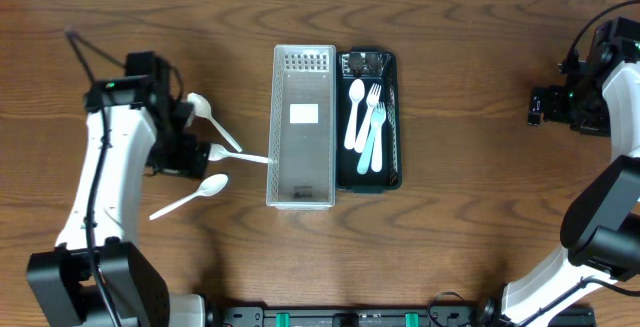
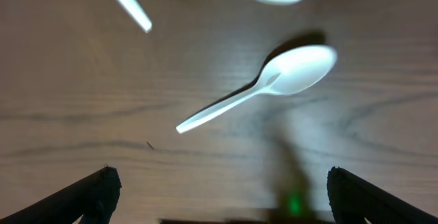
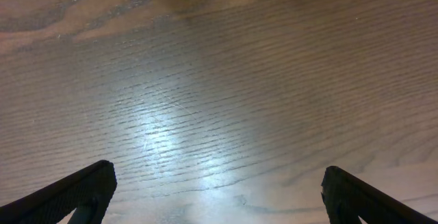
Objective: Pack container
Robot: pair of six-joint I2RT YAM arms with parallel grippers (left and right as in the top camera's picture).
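The black container (image 1: 391, 172) sits at mid-table and holds several pieces of cutlery, among them a white spoon (image 1: 355, 107) and a light blue fork (image 1: 373, 139). Beside it on the left lies a grey basket (image 1: 303, 127). Three white spoons lie loose on the wood left of the basket: one farthest back (image 1: 205, 112), one in the middle (image 1: 235, 154), one nearest the front (image 1: 190, 198). My left gripper (image 1: 190, 139) (image 2: 222, 193) hovers open over them; a spoon (image 2: 274, 80) lies ahead of its fingers. My right gripper (image 1: 540, 107) (image 3: 219, 190) stands open over bare wood, far right.
The wooden table (image 1: 470, 217) runs in all directions round the container. The left arm's white link (image 1: 95, 182) stretches along the left side. The right arm (image 1: 610, 207) stands at the right edge. A black rail (image 1: 350, 317) lines the front edge.
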